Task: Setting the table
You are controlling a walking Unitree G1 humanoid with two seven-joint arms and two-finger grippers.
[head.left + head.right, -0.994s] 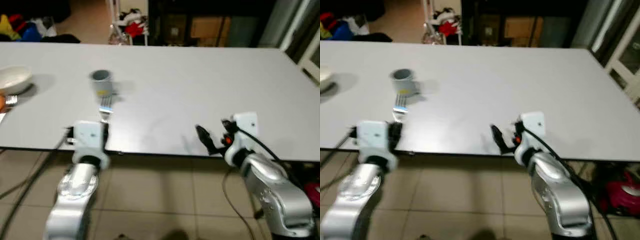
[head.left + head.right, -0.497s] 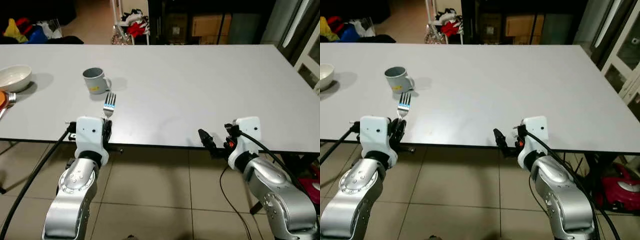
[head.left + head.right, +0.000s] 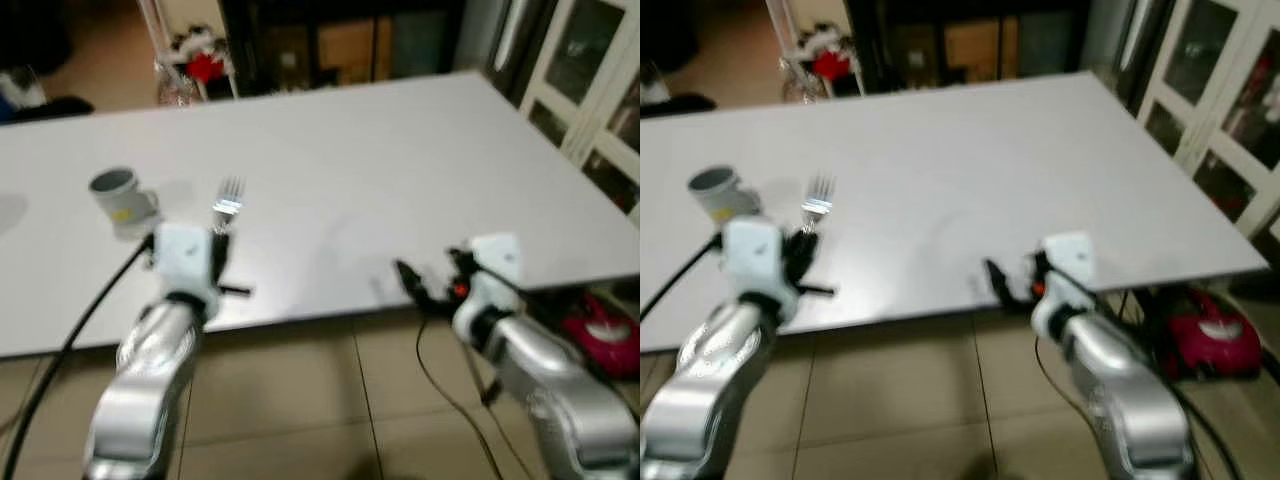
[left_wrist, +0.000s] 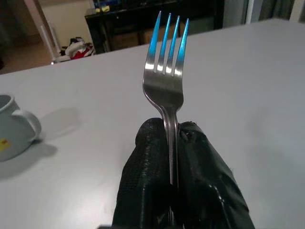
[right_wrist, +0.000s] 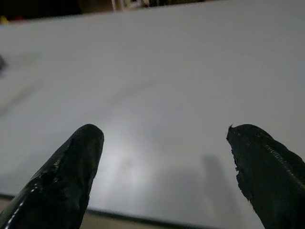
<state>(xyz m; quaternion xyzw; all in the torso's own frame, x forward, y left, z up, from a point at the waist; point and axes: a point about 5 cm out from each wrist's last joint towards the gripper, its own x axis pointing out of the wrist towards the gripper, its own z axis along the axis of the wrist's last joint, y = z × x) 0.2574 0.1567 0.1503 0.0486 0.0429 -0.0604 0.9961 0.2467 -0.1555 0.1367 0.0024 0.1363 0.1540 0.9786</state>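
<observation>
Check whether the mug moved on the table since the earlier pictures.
Cannot tell: the camera turned, shifting the whole picture. The mug stands on the table beside the fork, as before.

A large white bench (image 3: 380, 170) spans the room, its surface slightly glossy and unevenly lit. The floor (image 3: 300, 400) beneath is laid with beige tiles with visible grout lines. Behind the bench stands dark shelving (image 3: 330, 45), blurred, and a white rack (image 3: 185, 60) holding red items. To the right are white-framed glass doors (image 3: 1210, 100). A red object (image 3: 1205, 330) rests on the floor under the bench's right end.
</observation>
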